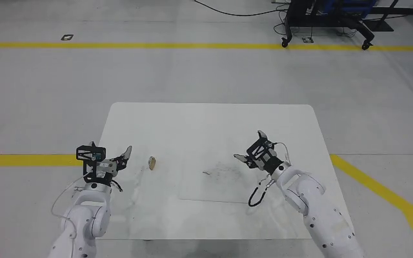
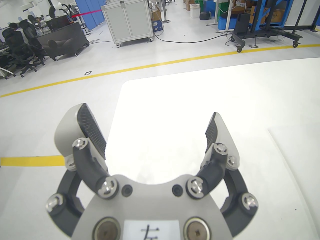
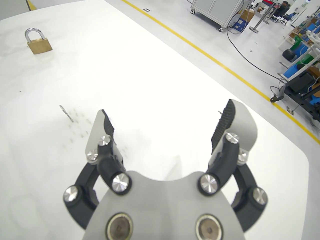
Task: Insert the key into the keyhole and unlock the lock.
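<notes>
The white table (image 1: 213,129), smooth and matte with rounded corners, is carrying everything. The left gripper (image 2: 148,111) is hanging over the table's left edge, its two fingers spread wide and gripping nothing. Each finger is a pale metal shell faced with a black ribbed pad (image 2: 91,131) and is pivoting on black links held by bright round-headed screws. The right gripper (image 3: 167,107), of the same build, is sitting above the table's right half, likewise splayed wide with only bare tabletop showing between its ridged pads (image 3: 222,122). The lock (image 3: 39,44) is resting on the left half of the table, near the left gripper and well apart from the right one. It is a small padlock with a blocky brass body and a shiny silver shackle arching closed. The key (image 3: 66,113), a thin flat sliver of grey metal, is lying near the table's middle, between the lock and the right gripper, among faint dark scuffs.
</notes>
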